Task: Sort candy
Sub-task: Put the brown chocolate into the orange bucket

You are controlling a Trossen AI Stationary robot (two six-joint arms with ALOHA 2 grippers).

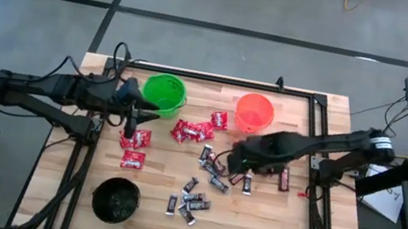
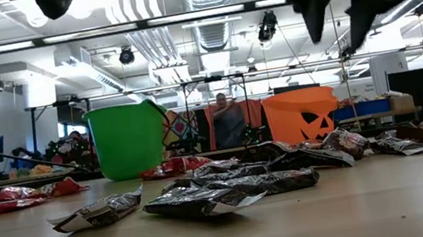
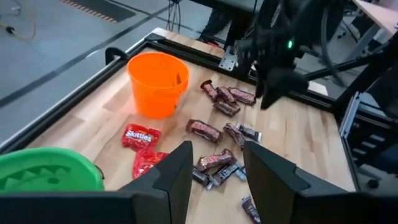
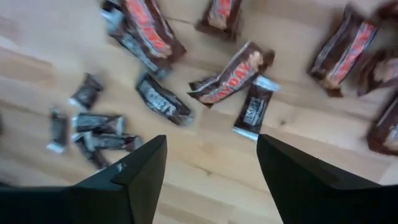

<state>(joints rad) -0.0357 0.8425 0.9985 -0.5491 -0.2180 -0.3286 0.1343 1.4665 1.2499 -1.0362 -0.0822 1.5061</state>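
Right tool [image 4: 208,165] open above brown bar [image 4: 231,73], long axis diagonal

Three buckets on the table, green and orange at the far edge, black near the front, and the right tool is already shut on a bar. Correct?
Not quite. The right tool is open and empty above the candy, as the right wrist view shows. The green bucket, orange bucket and black bucket sit as you say.

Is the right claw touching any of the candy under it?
Apart. In the right wrist view, the open right claw shows bare wood between its fingers, with the brown bars farther off. The low view shows it hanging high above the table.
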